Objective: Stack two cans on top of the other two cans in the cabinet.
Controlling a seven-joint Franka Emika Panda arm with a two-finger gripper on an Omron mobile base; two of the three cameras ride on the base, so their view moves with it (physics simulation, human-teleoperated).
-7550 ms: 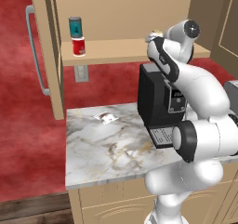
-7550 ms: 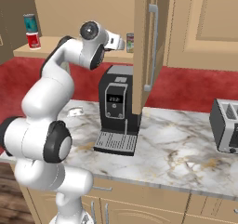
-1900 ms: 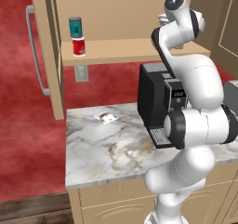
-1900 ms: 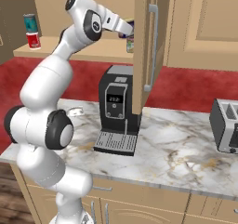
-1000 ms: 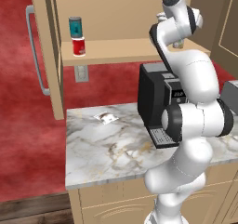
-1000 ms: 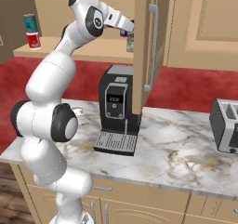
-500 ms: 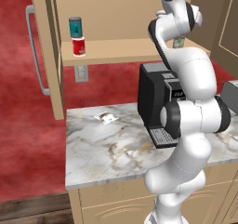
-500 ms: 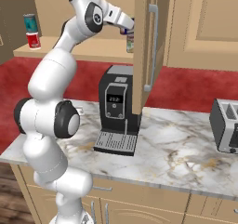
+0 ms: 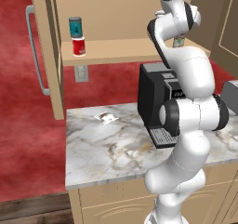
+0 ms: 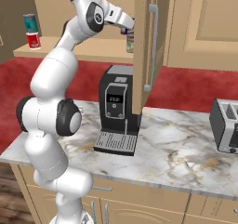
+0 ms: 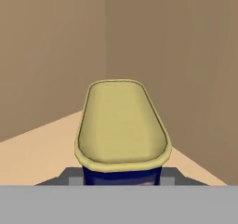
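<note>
1. Your gripper (image 10: 127,29) is pinched on the dark blue can (image 11: 122,174), a small boxy can with rounded corners whose flat yellow top (image 11: 122,125) has a raised rim, seen close in the hand view.
2. That can sits high at the right end of the cabinet (image 9: 121,14), held over the pale silvery can (image 10: 130,42), which stands on the smooth tan shelf board (image 9: 125,51); you cannot tell whether the two touch.
3. At the shelf's left end, the teal can (image 9: 75,26) with its grey top rests squarely on the red can (image 9: 78,46) with a white band.
4. Below, your glossy white arm rises past a boxy black coffee machine (image 10: 117,111) on the veined marble counter (image 9: 107,146).
5. The cabinet door (image 9: 44,56) carries a long grey bar handle (image 9: 33,51).
</note>
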